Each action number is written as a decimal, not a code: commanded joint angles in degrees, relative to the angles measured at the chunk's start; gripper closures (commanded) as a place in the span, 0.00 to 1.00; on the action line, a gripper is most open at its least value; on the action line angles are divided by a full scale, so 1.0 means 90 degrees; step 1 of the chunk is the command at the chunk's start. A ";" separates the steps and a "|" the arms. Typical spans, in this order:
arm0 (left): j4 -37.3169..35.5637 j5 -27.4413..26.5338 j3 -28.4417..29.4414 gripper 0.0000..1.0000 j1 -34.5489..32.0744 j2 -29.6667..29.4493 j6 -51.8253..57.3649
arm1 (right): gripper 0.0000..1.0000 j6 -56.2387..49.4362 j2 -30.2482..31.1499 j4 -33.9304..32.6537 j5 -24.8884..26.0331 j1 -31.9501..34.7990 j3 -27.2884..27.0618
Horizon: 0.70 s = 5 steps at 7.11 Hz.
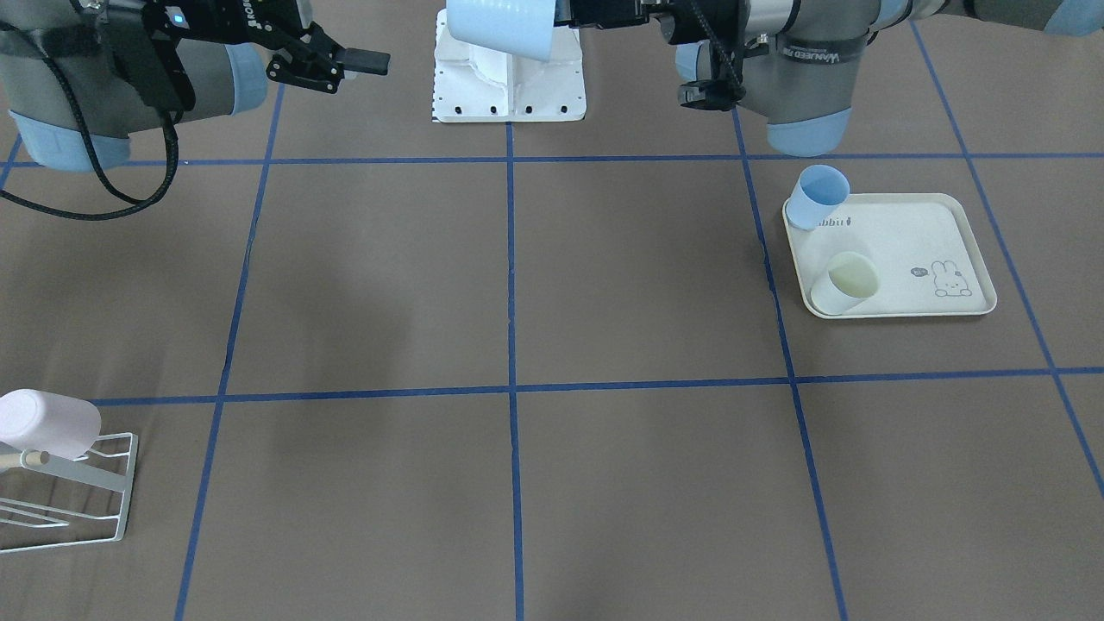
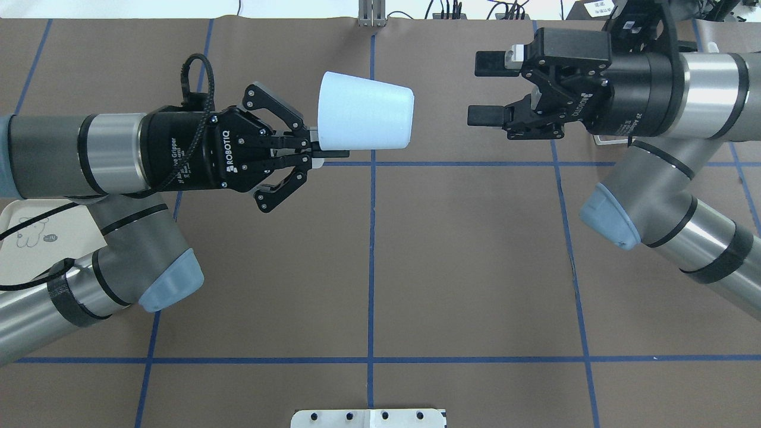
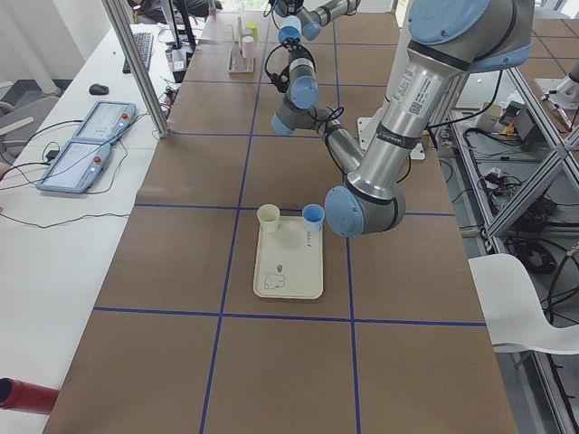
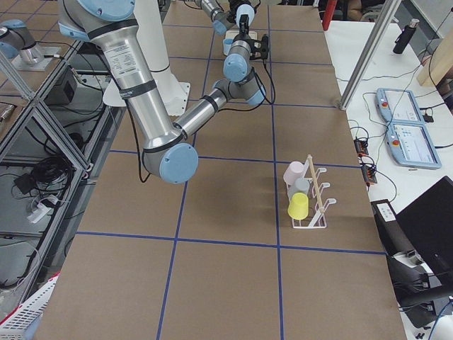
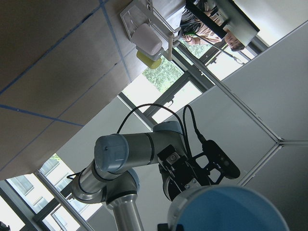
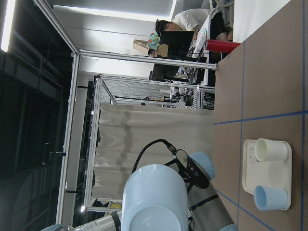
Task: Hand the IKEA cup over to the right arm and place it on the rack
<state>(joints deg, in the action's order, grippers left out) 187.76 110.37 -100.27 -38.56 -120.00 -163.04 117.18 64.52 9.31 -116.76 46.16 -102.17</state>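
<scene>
My left tool point(image 2: 318, 153) is clenched on the rim of the cup point(image 2: 365, 119), pinching the wall at the mouth's lower edge. I see the cup held in the air above the brown counter point(image 2: 464, 267), lying on its side. It is a pale blue, plain, tapered tumbler with a matte surface. Its wide mouth is turned to the left tool and its narrower flat base points at my right tool point(image 2: 487, 89). The right tool is released, jaws spread wide, level with the cup and facing its base, with a clear gap between them. From the right wrist I look straight at the round base.

The rack point(image 1: 86, 492) stands far off at the counter's right end, a pink cup point(image 1: 47, 423) on its top peg. In the right-side view a grey and a yellow one hang below it. On the other side, a tray point(image 1: 949, 216) carries a blue tumbler point(image 1: 819, 197) and a cream one point(image 1: 847, 283).
</scene>
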 commanded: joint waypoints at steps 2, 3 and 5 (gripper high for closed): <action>0.0066 -0.0232 0.0037 1.00 0.0027 -0.0065 -0.0068 | 0.03 0.0017 -0.0205 0.0156 0.0658 -0.0451 -0.0035; 0.0046 -0.0233 0.0037 1.00 0.0027 -0.0065 -0.0059 | 0.03 0.0047 -0.0206 0.0156 0.0717 -0.0490 -0.0025; 0.0027 -0.0242 0.0106 1.00 0.0037 -0.0065 -0.0010 | 0.03 0.0047 -0.0226 0.0127 0.0863 -0.0646 -0.0025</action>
<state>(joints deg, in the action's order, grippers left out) 188.07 108.24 -99.52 -38.27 -120.58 -163.31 117.60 62.59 10.58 -109.79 41.15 -102.41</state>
